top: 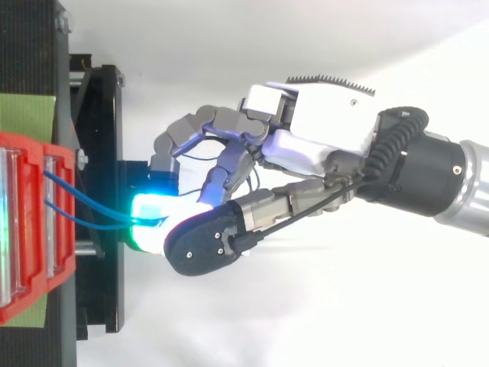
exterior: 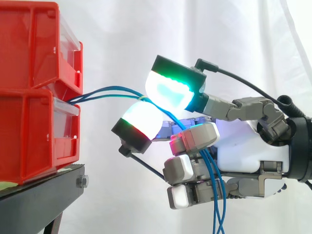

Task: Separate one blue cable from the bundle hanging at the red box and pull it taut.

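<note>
Two red bins (exterior: pixel 34 48) are stacked at the left on a black stand. A bundle of thin blue cables (exterior: pixel 105 92) comes out between the bins and runs right, nearly level with a slight arch. My hand (exterior: pixel 243 146) reaches in from the right. Two glowing fingertips, one above (exterior: pixel 168 90) and one below (exterior: pixel 141 122), pinch the cables a short way from the bins. Past the pinch the cables (exterior: pixel 217 195) pass the curled lower fingers and hang down out of view. From above, two blue strands (top: pixel 84 206) leave the bin (top: pixel 30 229) and end at the hand (top: pixel 321 138).
The black stand (exterior: pixel 39 195) carries the bins; its frame (top: pixel 99 153) juts toward the hand below the fingertips. A green strip (top: pixel 27 111) lies on the stand beside the bins. A white curtain hangs behind.
</note>
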### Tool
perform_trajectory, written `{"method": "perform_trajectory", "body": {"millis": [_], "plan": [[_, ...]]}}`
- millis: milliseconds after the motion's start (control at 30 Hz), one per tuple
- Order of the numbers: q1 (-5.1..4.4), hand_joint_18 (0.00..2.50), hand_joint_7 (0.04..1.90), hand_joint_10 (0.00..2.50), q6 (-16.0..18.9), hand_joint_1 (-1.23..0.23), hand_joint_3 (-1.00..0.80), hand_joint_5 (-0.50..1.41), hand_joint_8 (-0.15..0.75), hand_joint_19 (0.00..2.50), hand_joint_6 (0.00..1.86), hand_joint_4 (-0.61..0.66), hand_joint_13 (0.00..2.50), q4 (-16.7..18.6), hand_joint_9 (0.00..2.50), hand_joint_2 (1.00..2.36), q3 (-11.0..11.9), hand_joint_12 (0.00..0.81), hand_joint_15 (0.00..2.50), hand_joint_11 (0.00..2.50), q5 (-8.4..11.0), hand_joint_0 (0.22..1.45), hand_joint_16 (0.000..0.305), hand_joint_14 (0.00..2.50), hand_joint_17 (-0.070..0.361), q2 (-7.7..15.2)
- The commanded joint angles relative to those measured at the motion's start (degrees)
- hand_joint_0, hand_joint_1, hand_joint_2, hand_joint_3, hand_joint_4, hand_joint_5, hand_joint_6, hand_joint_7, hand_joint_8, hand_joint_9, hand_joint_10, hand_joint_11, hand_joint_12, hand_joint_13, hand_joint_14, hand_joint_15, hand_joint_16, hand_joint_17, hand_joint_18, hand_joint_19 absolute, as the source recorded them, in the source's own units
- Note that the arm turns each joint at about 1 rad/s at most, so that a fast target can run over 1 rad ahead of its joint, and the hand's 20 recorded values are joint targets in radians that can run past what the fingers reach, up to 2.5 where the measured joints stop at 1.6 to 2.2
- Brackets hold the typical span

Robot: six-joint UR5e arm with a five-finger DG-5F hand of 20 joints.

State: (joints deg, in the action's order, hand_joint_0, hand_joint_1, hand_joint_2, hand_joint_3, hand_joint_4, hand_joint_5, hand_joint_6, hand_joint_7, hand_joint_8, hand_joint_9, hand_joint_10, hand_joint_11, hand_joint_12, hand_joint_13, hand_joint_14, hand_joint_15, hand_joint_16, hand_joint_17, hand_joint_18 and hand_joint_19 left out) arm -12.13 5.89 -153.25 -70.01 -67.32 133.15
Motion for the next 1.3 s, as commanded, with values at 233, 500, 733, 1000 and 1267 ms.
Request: {"method": "perform_trajectory", "body": {"millis": [233, 500, 733, 1000, 1267], "plan": [[0.00, 0.97, 0.87, 0.08, 0.0, -0.80, -0.50, -0.17, 0.370, 0.67, 0.95, 0.11, 1.22, -0.3, 1.33, 1.00, 0.0, 0.389, 0.80, 1.36, 0.00, 0.51, 0.048, 0.02, 0.107, 0.0], [0.00, 0.93, 0.88, 0.00, 0.0, -0.67, -0.50, -0.19, 0.349, 0.70, 0.95, 0.12, 1.17, -0.3, 1.27, 1.00, 0.0, 0.375, 0.80, 1.38, 0.00, 0.59, 0.046, 0.02, 0.103, 0.0], [-0.09, 0.92, 0.95, 0.14, 0.0, -0.82, -0.50, -0.20, 0.344, 0.68, 0.96, 0.04, 1.17, -0.3, 1.21, 1.00, 0.0, 0.367, 0.80, 1.30, 0.00, 0.79, 0.042, 0.02, 0.095, 0.0], [-0.17, 0.93, 0.87, 0.12, 0.0, -0.87, -0.50, -0.19, 0.337, 0.67, 0.97, 0.09, 1.19, -0.1, 1.25, 1.00, 0.0, 0.365, 0.81, 1.34, 0.00, 0.74, 0.042, 0.02, 0.095, 0.0], [-0.17, 0.99, 0.85, 0.15, -0.1, -0.81, -0.50, -0.18, 0.393, 0.67, 0.96, 0.13, 1.21, 0.0, 1.28, 1.00, 0.0, 0.407, 0.79, 1.28, 0.00, 0.48, 0.051, 0.02, 0.114, 0.0]]}}
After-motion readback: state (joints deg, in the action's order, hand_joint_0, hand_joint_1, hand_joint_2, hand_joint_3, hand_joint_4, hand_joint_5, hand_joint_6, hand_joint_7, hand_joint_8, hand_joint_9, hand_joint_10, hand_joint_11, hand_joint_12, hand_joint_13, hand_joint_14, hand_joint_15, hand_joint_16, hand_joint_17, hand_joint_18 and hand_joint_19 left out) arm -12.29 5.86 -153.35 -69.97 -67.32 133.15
